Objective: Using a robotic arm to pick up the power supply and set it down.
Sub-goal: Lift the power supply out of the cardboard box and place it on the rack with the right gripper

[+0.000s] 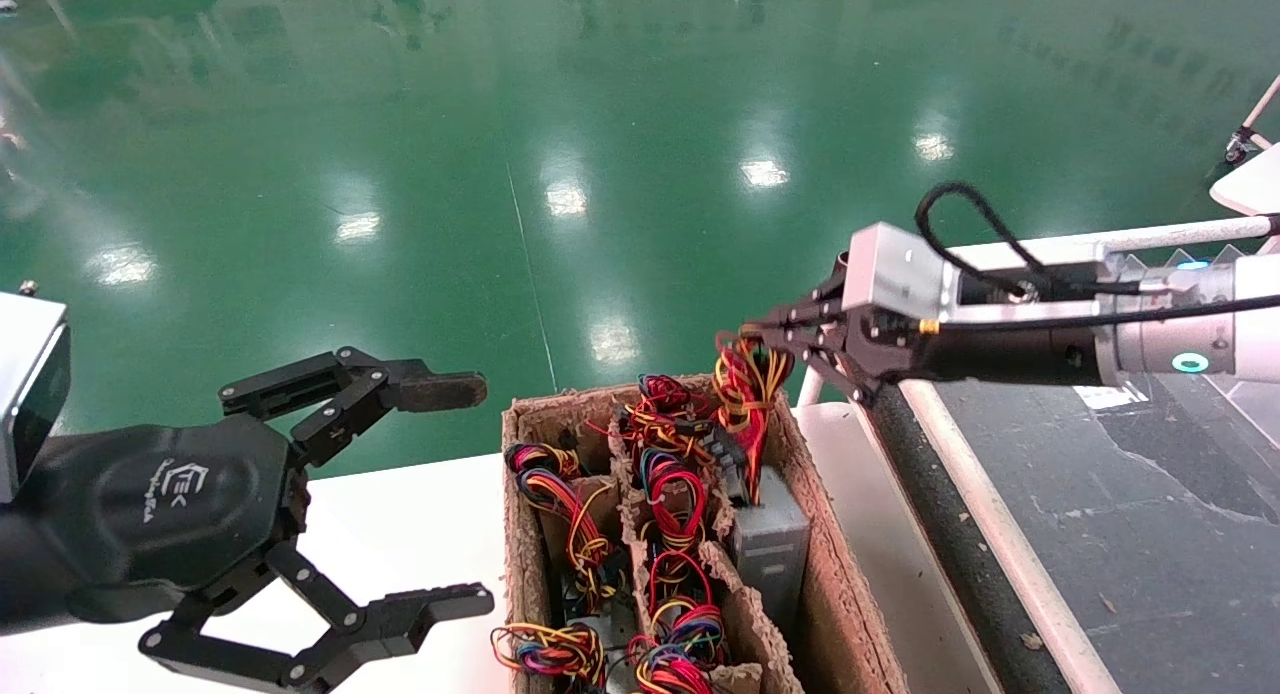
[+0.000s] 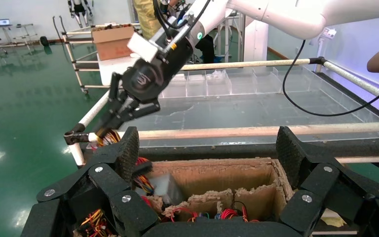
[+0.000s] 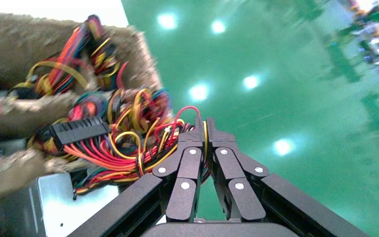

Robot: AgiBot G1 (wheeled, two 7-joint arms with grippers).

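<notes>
Nearest, at eight o'clock, the left gripper [image 1: 455,494] hovers over the white table [image 1: 400,534], jaws wide. At two o'clock, the right gripper [image 1: 745,332] has its jaws pinched on the wires [image 1: 745,374] of the power supply [image 1: 770,544], which sits in the cardboard box [image 1: 850,594].

On the rounded black palm of my left claw [image 1: 455,494] there is a white logo [image 1: 185,479], an angular mark with a line of small lettering beside it, too small for me to read. My right claw has a similar logo, and I can read no text, label or number anywhere.
</notes>
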